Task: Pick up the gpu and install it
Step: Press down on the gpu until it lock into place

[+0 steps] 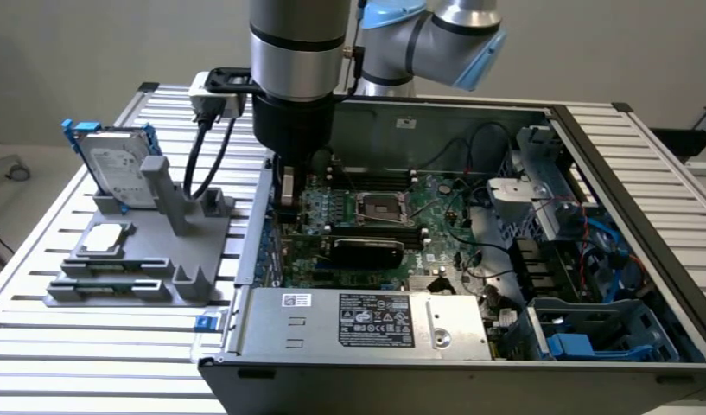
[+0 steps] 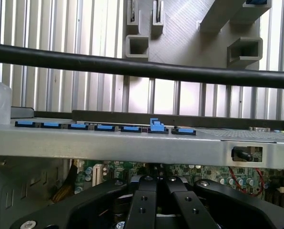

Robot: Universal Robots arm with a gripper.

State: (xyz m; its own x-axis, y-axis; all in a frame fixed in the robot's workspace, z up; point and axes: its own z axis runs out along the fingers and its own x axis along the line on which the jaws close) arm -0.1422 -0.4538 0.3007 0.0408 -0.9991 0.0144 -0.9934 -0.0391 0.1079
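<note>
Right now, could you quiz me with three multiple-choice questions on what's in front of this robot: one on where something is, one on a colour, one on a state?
1. Where is the gpu?
A. In the grey holder on the table
B. Inside the computer case, on the motherboard
C. On the floor

2. What colour is the hard drive's frame?
A. Red
B. Yellow
C. Blue

3. How is the computer case?
A. Open, its insides showing
B. Closed with a panel
C. Wrapped in plastic

Answers:
1 B: the gpu's black cover sits among the motherboard parts inside the computer case.
2 C: the hard drive, standing in the grey holder, has a blue frame.
3 A: boards and cables are plainly visible.
</note>
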